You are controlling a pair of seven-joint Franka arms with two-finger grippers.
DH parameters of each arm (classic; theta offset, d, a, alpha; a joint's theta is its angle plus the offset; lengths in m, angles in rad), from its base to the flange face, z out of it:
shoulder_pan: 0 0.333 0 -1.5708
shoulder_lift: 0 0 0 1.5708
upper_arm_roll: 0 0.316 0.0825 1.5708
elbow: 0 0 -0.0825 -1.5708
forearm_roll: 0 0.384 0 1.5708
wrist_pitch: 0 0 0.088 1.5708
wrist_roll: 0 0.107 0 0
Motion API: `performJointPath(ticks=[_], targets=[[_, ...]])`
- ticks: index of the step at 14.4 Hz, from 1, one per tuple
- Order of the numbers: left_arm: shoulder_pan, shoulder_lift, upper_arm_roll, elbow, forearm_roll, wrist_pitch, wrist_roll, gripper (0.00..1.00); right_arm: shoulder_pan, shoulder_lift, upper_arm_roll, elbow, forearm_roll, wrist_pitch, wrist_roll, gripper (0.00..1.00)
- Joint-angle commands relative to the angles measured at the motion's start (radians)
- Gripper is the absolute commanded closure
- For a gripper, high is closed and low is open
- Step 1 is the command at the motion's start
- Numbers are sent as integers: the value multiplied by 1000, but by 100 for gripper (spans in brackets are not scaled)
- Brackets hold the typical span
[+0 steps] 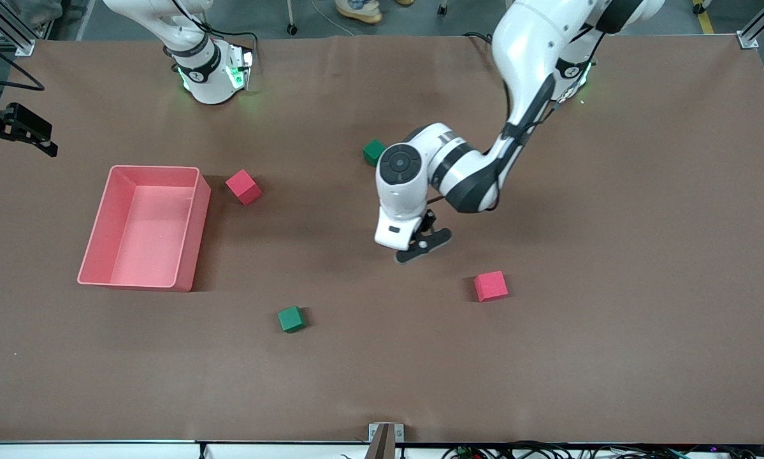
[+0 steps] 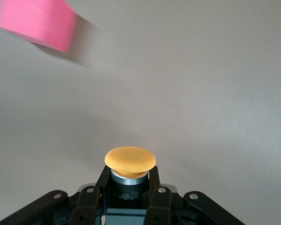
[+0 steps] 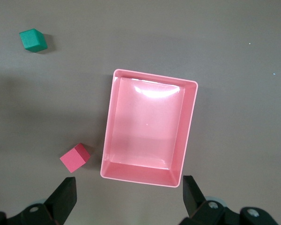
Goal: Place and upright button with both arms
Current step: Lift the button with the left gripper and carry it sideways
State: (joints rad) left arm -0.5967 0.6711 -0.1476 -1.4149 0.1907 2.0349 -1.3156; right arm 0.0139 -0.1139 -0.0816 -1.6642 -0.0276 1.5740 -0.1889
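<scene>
While the left claw (image 1: 423, 245) hangs low over the middle of the desk (image 1: 611, 357), the front view hides the button under the wrist; matte red and green cubes lie scattered around, and a glossy pink bin (image 1: 194, 191) sits toward the right arm's end. The right claw is at the left edge of this view.

From the left wrist view, the left claw (image 2: 127, 190) is clamped on the button (image 2: 129, 161), fingers (image 2: 102, 180) pinching its dark blocky body beneath a metal collar, the smooth orange cap proud of them. It looks light, rigid and hard-plastic (likely slippery on the domed cap), so the flat body sides seem the better hold.

From the right wrist view, the right claw (image 3: 129, 197) waits spread wide above the bin (image 3: 189, 117).
</scene>
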Motion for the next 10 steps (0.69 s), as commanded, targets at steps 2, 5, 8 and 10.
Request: performJointPath(ticks=[2,5,8,10], targets=[[101,-85,-3,-32,19,-198,-102,100,9,-3,6,12,3,1,-7,0],[214,-134,-4,-50,21,-258,-100,100,8,-1,5,21,3,3,-11,0],[325,-157,-1,-55,24,-288,-87,100,8,2,5,26,2,3,-14,0],[403,-183,-6,-88,117,-295,-68,100,5,2,5,26,2,3,-14,0]])
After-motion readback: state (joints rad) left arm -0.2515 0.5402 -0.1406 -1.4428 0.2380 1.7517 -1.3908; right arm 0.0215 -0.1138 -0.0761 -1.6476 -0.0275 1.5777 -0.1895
